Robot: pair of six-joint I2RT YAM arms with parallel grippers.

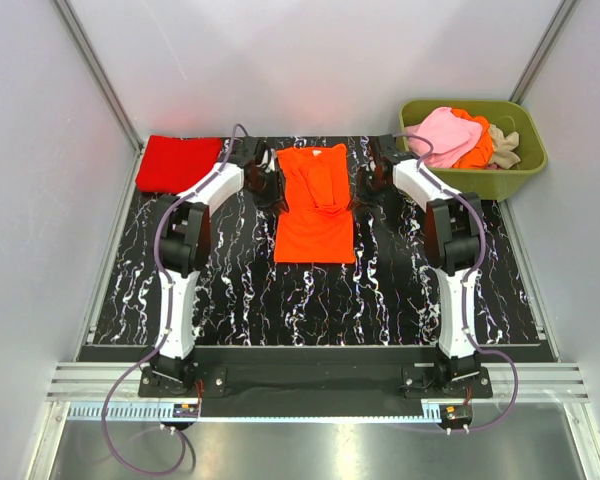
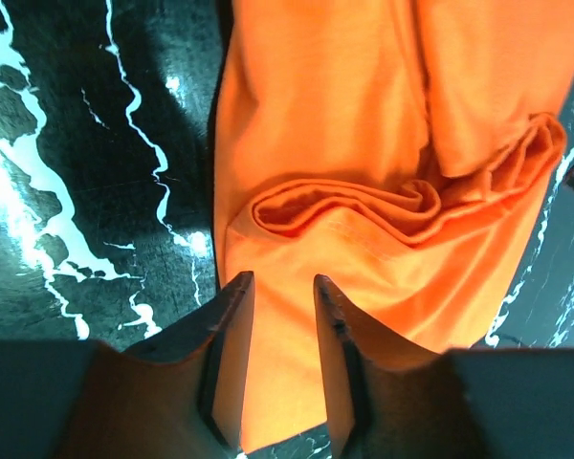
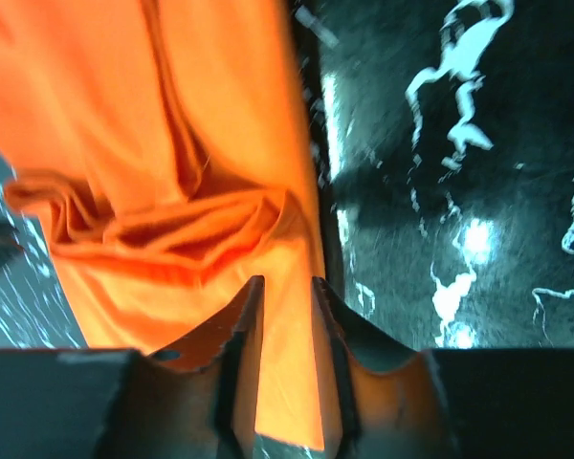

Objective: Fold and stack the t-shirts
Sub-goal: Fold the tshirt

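Jaws on our left gripper and right gripper stand a little apart, holding nothing (we think they only hover). One sits at each side of the orange t-shirt, likely to fold it evenly. It lies on the black marbled table; a red t-shirt rests folded far left, more shirts fill the green tub, white walls all around
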